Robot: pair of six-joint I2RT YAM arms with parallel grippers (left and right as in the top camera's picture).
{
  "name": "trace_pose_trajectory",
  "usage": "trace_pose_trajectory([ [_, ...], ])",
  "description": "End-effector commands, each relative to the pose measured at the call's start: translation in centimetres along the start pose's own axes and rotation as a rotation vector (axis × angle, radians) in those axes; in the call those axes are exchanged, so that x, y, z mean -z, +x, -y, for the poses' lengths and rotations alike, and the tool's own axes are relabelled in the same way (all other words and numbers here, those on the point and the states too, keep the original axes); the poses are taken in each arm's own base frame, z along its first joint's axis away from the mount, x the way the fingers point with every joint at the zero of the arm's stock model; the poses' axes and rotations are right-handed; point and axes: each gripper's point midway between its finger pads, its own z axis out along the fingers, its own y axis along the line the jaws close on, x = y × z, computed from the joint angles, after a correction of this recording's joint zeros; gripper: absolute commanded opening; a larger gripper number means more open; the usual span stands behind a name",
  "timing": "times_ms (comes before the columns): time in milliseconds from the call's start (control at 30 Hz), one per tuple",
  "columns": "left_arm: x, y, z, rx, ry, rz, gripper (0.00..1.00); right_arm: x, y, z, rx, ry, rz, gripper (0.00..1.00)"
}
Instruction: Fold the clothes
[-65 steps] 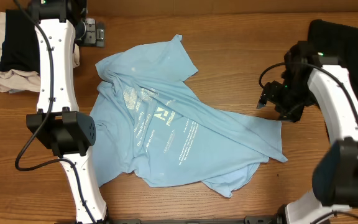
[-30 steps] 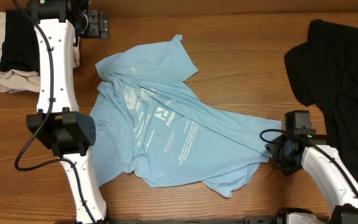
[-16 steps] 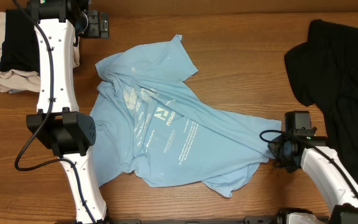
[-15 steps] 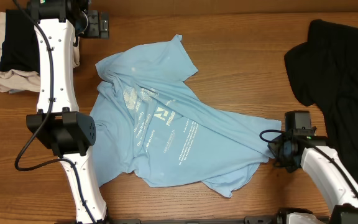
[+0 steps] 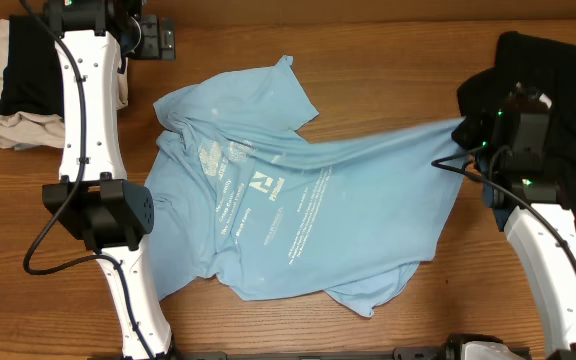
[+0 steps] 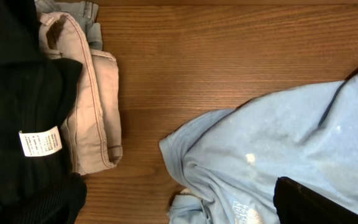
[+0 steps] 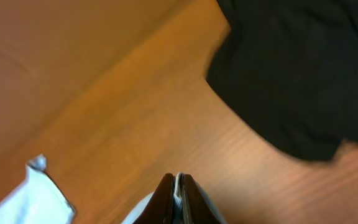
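- overhead: the shirt (image 5: 268, 200) lies crumpled mid-surface, its long axis running left to right. one corner is stretched taut to the right, pointing at the black garment (image 5: 558, 90) in the far right corner.
- the right pincer (image 5: 465, 133) is clenched on that corner, just beside the black garment's near edge.
- bare surface (image 5: 388, 60) lies open behind the shirt and in front of its right half. the shirt's lower hem sits near the front edge.
- the left pincer (image 5: 163, 38) hangs released over bare wood at the back left, holding nothing, between the shirt's sleeve and a beige pile (image 5: 13, 120).
- left wrist: the shirt (image 6: 278, 149) fills the lower right, its rounded edge turned toward the beige pile (image 6: 92, 106), with a strip of surface (image 6: 216, 50) between them. black cloth with a white label (image 6: 40, 142) lies on the pile.
- right wrist, blurred: the right pincer (image 7: 178, 199) is pressed together on a thin pale edge of cloth. a shirt corner (image 7: 36, 199) shows lower left, the black garment (image 7: 291, 68) upper right, and open surface (image 7: 104, 93) between.
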Motion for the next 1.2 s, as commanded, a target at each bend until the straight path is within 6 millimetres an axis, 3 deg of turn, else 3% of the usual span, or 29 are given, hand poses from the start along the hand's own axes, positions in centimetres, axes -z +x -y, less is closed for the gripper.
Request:
trace_pose_trajectory([
  [0,0.7,-1.0,-0.3,0.006,0.009,0.044,1.00,-2.5,-0.6,0.6,0.031,0.024,0.021,0.04],
  [133,0.7,-1.8,-0.1,0.004,0.010,0.074,1.00,-6.9,0.8,1.0,0.046,0.029,0.007,0.04],
  [300,0.7,-1.9,-0.2,0.005,0.005,0.079,1.00,-11.2,3.2,3.9,0.031,0.090,-0.045,0.04],
  [500,0.7,-2.0,-0.4,0.007,0.007,0.083,1.00,-12.0,3.8,8.3,-0.040,0.160,-0.107,0.04],
  [533,0.7,-2.1,-0.2,0.006,0.017,0.086,1.00,-12.0,3.7,8.6,-0.051,0.138,-0.126,0.14],
  [567,0.8,-2.2,0.6,-0.026,0.050,0.091,1.00,-12.0,3.8,8.5,-0.050,0.106,-0.145,0.36],
  [600,0.8,-2.1,2.0,-0.119,0.100,0.093,1.00,-11.9,3.9,7.9,-0.043,0.046,-0.173,0.72],
  [633,0.9,-1.9,3.1,-0.204,0.129,0.093,1.00,-11.8,4.0,7.4,-0.036,-0.004,-0.195,0.91],
  [667,0.9,-1.8,4.0,-0.271,0.139,0.092,1.00,-11.6,4.1,6.8,-0.032,-0.054,-0.214,1.00],
  [767,1.0,-1.7,7.1,-0.383,0.135,0.101,1.00,-10.2,4.1,5.0,-0.036,-0.175,-0.259,1.00],
  [933,-0.2,-1.5,12.9,-0.530,0.186,0.126,1.00,-7.3,4.0,3.8,-0.023,-0.187,-0.290,1.00],
  [1167,-6.1,3.2,20.5,-0.707,0.264,0.010,1.00,-3.7,5.2,3.9,0.040,-0.159,-0.366,1.00],
])
